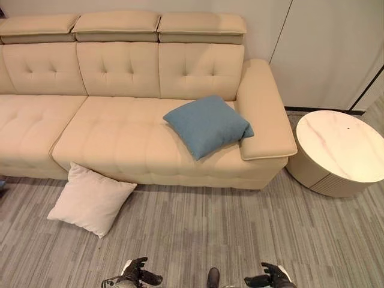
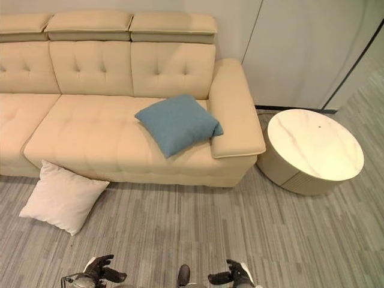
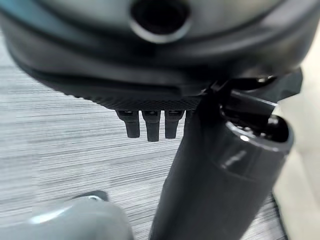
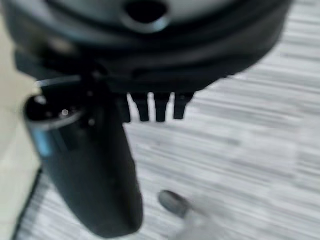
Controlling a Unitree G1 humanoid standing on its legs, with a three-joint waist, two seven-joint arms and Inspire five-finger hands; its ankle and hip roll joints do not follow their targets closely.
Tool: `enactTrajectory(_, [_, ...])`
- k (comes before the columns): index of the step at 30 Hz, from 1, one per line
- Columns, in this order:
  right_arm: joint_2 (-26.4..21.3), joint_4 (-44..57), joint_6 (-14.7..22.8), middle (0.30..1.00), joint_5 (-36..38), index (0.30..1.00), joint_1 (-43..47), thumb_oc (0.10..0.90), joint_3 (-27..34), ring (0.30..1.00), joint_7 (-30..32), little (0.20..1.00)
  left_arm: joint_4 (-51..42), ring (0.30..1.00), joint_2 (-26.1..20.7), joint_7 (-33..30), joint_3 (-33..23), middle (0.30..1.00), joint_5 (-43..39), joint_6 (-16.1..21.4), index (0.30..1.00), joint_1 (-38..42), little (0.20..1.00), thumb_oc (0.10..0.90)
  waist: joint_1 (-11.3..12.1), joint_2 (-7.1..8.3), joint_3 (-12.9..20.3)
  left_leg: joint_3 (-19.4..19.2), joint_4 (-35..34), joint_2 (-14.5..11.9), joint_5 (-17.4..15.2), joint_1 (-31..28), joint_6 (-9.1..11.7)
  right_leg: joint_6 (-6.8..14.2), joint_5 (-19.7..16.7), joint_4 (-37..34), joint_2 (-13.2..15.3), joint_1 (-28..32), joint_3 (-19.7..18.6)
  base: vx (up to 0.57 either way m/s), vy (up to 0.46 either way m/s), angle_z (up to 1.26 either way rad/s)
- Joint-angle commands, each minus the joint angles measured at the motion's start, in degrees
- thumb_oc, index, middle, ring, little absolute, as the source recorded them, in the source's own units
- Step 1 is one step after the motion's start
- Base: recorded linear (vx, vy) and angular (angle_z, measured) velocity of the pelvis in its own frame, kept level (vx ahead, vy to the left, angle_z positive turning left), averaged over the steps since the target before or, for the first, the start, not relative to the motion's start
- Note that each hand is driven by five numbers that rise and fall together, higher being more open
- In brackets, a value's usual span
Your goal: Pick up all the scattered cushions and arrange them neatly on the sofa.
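Beige sofa (image 1: 120,129) spans the far side, w/ tufted seat and back and a wide armrest at its right end. Round marble-top side table (image 1: 342,147) stands just right of that armrest, on grey striped carpet (image 1: 240,234).

Blue cushion (image 1: 207,125) already lies on the seat at the right end, one corner touching the armrest, turned diamond-wise; prob. needs squaring up against the backrest. White cushion (image 1: 90,199) is on the carpet at near left, top corner leaning against the sofa front, so it's the one not yet picked up.

Handling, as a guess: both look soft, light, stuffed, so they'll sag and fold if pinched at one corner. Fabric looks matte, not slippery, nothing fragile. Best bet for the white one: take it by two opposite edges, one hand per side, or scoop under the near edge and press from above. Its free near and left edges are open to reach; the far corner is pinned against the sofa.

Left hand (image 1: 139,273) and right hand (image 1: 270,277) sit low at the near edge, well apart from either cushion, palms roughly facing each other, thumbs pointing inward. Fingers (image 3: 150,125) in the left wrist view hang straight and relaxed, holding nothing; same for the right. Both hands empty and apart.
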State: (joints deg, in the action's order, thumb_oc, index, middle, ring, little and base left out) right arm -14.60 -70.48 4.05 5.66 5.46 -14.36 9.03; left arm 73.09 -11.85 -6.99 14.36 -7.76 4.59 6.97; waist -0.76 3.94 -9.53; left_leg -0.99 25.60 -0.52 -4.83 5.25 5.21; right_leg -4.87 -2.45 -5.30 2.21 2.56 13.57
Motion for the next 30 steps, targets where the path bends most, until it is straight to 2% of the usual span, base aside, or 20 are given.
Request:
enactTrajectory(1, [-2.18, 0.60, 1.16, 0.900, 1.72, 0.900, -0.58, 0.800, -0.34, 0.900, 1.45, 0.900, -1.25, 0.900, -0.86, -0.61, 0.76, 0.900, -0.51, 1.72, 0.900, 1.00, 0.900, 0.800, 0.44, 1.51, -0.61, -2.73, -10.68, 1.74, -1.60, 2.57, -4.08, 5.87, 7.27, 4.79, -0.12, 0.08, -3.65, 0.25, 0.012, 0.21])
enactTrajectory(4, [-1.96, 0.62, 1.13, 0.900, 1.50, 0.900, -0.35, 0.800, -0.84, 0.900, 1.69, 0.900, -1.12, 0.900, -0.88, -0.55, 0.89, 0.900, -0.50, 1.82, 0.900, 0.87, 0.900, 0.800, 1.67, 0.37, -0.38, -0.95, -19.63, 1.43, 4.88, 5.49, -3.48, 6.13, 8.74, 3.79, -1.90, 2.22, -5.00, 0.23, 0.043, 0.07])
enactTrajectory(5, [-1.95, 0.62, 1.13, 0.900, 1.50, 0.900, -0.35, 0.800, -0.84, 0.900, 1.69, 0.900, -1.12, 0.900, -0.89, -0.55, 0.90, 0.900, -0.50, 1.82, 0.900, 0.87, 0.900, 0.800, 1.70, 0.45, -0.49, -1.00, -19.92, 1.50, 5.00, 5.19, -3.47, 6.14, 8.79, 3.77, -1.83, 2.39, -5.03, 0.24, 0.090, -0.12])
enactTrajectory(6, [-1.84, 0.64, 1.07, 0.900, 1.22, 0.900, -0.03, 0.800, -1.26, 0.900, 1.97, 0.900, -1.36, 0.900, -1.09, -0.79, 1.20, 0.900, -0.95, 1.96, 0.900, 1.10, 0.900, 0.800, 2.35, 0.08, -0.77, 0.15, -21.71, 1.35, 7.41, 7.40, -2.89, 6.17, 9.67, 4.16, -2.38, 3.47, -6.35, 0.26, 0.123, -0.18])
enactTrajectory(10, [-1.00, 0.10, 0.78, 0.900, -0.12, 0.900, -0.55, 0.800, -1.43, 0.900, 1.58, 0.900, -0.84, 0.900, -1.08, -0.30, 0.73, 0.900, -0.03, 1.69, 0.900, -0.03, 0.900, 0.800, 2.75, 0.19, 1.04, 0.20, -21.79, 2.43, 6.08, 5.21, -4.23, 7.49, 10.69, 6.23, -1.04, 5.00, -7.69, 0.31, 0.179, -0.34])
enactTrajectory(13, [-0.64, 0.16, 0.51, 0.900, -1.08, 0.900, -0.51, 0.800, -1.55, 0.900, 1.07, 0.900, -0.67, 0.900, -1.33, -0.21, 0.57, 0.900, 1.18, 1.57, 0.900, -0.17, 0.900, 0.800, 3.25, 0.40, 1.97, -0.75, -21.03, 3.34, 3.80, 3.34, -5.97, 9.50, 10.46, 11.75, 0.96, 4.07, -8.25, 0.27, 0.213, -0.55])
enactTrajectory(15, [-0.54, 0.38, 0.27, 0.900, -1.12, 0.900, -0.55, 0.800, -1.51, 0.900, 0.68, 0.900, -0.97, 0.900, -1.84, -0.25, 0.56, 0.900, 1.65, 1.49, 0.900, -0.10, 0.900, 0.800, 3.14, 0.21, 1.63, -0.89, -20.88, 4.15, 2.23, 1.05, -7.60, 10.85, 7.70, 20.78, 2.25, 0.56, -8.88, 0.18, 0.180, -0.19])
enactTrajectory(16, [-0.55, 0.38, 0.27, 0.900, -1.12, 0.900, -0.54, 0.800, -1.50, 0.900, 0.68, 0.900, -0.97, 0.900, -1.83, -0.24, 0.56, 0.900, 1.65, 1.49, 0.900, -0.09, 0.900, 0.800, 3.15, 0.15, 1.77, -0.89, -20.90, 4.08, 2.29, 1.23, -7.58, 10.83, 7.58, 20.71, 2.17, 0.40, -8.89, 0.17, 0.209, -0.08])
enactTrajectory(17, [-0.43, 0.92, 0.17, 0.900, -0.89, 0.900, -0.39, 0.800, -1.58, 0.900, 0.64, 0.900, -1.69, 0.900, -2.32, -0.46, 0.47, 0.900, 1.61, 1.41, 0.900, 0.11, 0.900, 0.800, 2.61, -0.42, 0.83, -0.79, -20.67, 4.70, 1.15, -0.50, -9.15, 11.73, 3.16, 29.32, 3.19, -3.21, -8.88, 0.14, 0.191, 0.07])
enactTrajectory(18, [-0.38, 1.11, 0.16, 0.900, -0.75, 0.900, -0.18, 0.800, -1.55, 0.900, 0.70, 0.900, -1.81, 0.900, -2.52, -0.53, 0.32, 0.900, 1.37, 1.40, 0.900, 0.23, 0.900, 0.800, 2.37, -0.92, 0.37, -0.74, -20.87, 4.58, 0.78, -1.15, -9.60, 11.76, 1.73, 33.06, 3.50, -4.86, -8.53, 0.21, 0.253, 0.03])
enactTrajectory(20, [-0.24, 1.30, 0.31, 0.900, -0.90, 0.900, -0.18, 0.800, -1.56, 0.900, 0.64, 0.900, -1.74, 0.900, -2.92, -0.57, 0.16, 0.900, 1.10, 1.40, 0.900, 0.34, 0.900, 0.800, 2.15, -1.91, 0.05, -0.75, -21.67, 4.18, -0.13, -3.28, -10.05, 11.05, 1.72, 36.97, 4.96, -7.89, -6.02, 0.19, 0.146, 0.16])
enactTrajectory(22, [-0.33, 1.24, 0.32, 0.900, -1.10, 0.900, -0.06, 0.800, -1.66, 0.900, 0.67, 0.900, -1.73, 0.900, -3.01, -0.54, 0.14, 0.900, 0.95, 1.41, 0.900, 0.43, 0.900, 0.800, 1.96, -2.16, -0.16, -0.57, -22.02, 4.25, -0.55, -4.36, -10.08, 10.68, 2.45, 36.56, 5.51, -8.74, -4.56, 0.21, 0.054, -0.02])
enactTrajectory(23, [-0.64, 1.19, 0.45, 0.900, -1.32, 0.900, 0.28, 0.800, -1.71, 0.900, 0.72, 0.900, -1.34, 0.900, -2.93, -0.22, -0.10, 0.900, 0.79, 1.39, 0.900, 0.39, 0.900, 0.800, 1.78, -2.30, -0.23, -0.04, -23.20, 4.52, -1.49, -6.73, -9.92, 9.87, 4.92, 31.54, 5.24, -9.94, -2.25, 0.19, 0.006, -0.09])
enactTrajectory(24, [-0.65, 1.18, 0.45, 0.900, -1.32, 0.900, 0.29, 0.800, -1.71, 0.900, 0.72, 0.900, -1.33, 0.900, -2.92, -0.22, -0.11, 0.900, 0.79, 1.39, 0.900, 0.41, 0.900, 0.800, 1.70, -2.38, -0.22, 0.05, -23.25, 4.43, -1.42, -6.71, -9.89, 9.82, 4.78, 31.29, 5.14, -9.83, -2.12, 0.35, -0.018, -0.07])
enactTrajectory(25, [-0.88, 1.00, 0.36, 0.900, -1.25, 0.900, 0.52, 0.800, -1.57, 0.900, 0.53, 0.900, -0.82, 0.900, -2.77, -0.04, -0.07, 0.900, 1.17, 1.39, 0.900, 0.31, 0.900, 0.800, 1.11, -2.07, -0.61, 0.69, -23.56, 4.94, -2.30, -8.41, -9.58, 9.64, 5.50, 25.11, 3.63, -11.26, -1.67, 0.16, -0.027, -0.01])
enactTrajectory(26, [-0.88, 0.99, 0.36, 0.900, -1.25, 0.900, 0.54, 0.800, -1.57, 0.900, 0.53, 0.900, -0.82, 0.900, -2.78, -0.04, -0.08, 0.900, 1.17, 1.39, 0.900, 0.32, 0.900, 0.800, 1.08, -2.10, -0.51, 0.71, -23.56, 4.90, -2.22, -8.26, -9.56, 9.62, 5.32, 24.89, 3.57, -11.30, -1.62, 0.27, -0.046, -0.04])
enactTrajectory(27, [-0.99, 0.90, 0.26, 0.900, -1.18, 0.900, 0.55, 0.800, -1.60, 0.900, 0.50, 0.900, -0.42, 0.900, -2.67, -0.07, 0.06, 0.900, 1.51, 1.36, 0.900, 0.19, 0.900, 0.800, 0.51, -1.66, -0.63, 1.58, -23.78, 5.46, -2.86, -9.51, -9.47, 9.76, 4.23, 20.27, 2.13, -12.59, -2.46, 0.39, -0.078, 0.06])
enactTrajectory(28, [-1.51, 0.97, -0.17, 0.900, -1.49, 0.900, 0.19, 0.800, -1.58, 0.900, 0.28, 0.900, 0.28, 0.900, -2.42, 0.20, 0.24, 0.900, 2.89, 1.24, 0.900, 0.32, 0.900, 0.800, -1.16, -0.90, -0.94, 3.41, -24.66, 6.64, -3.97, -12.27, -8.64, 10.81, 1.04, 11.88, 0.29, -14.52, -3.87, 0.46, -0.102, 0.04])
enactTrajectory(30, [-1.57, 0.79, -0.06, 0.900, -1.56, 0.900, -0.51, 0.800, -1.63, 0.900, 0.51, 0.900, 0.42, 0.900, -2.06, 0.00, 0.60, 0.900, 3.45, 1.41, 0.900, 0.19, 0.900, 0.800, -1.42, -0.66, -0.81, 3.80, -23.92, 7.30, -5.05, -12.82, -8.52, 10.12, 0.91, 9.55, 0.19, -12.37, -4.38, 0.29, -0.071, 0.43])
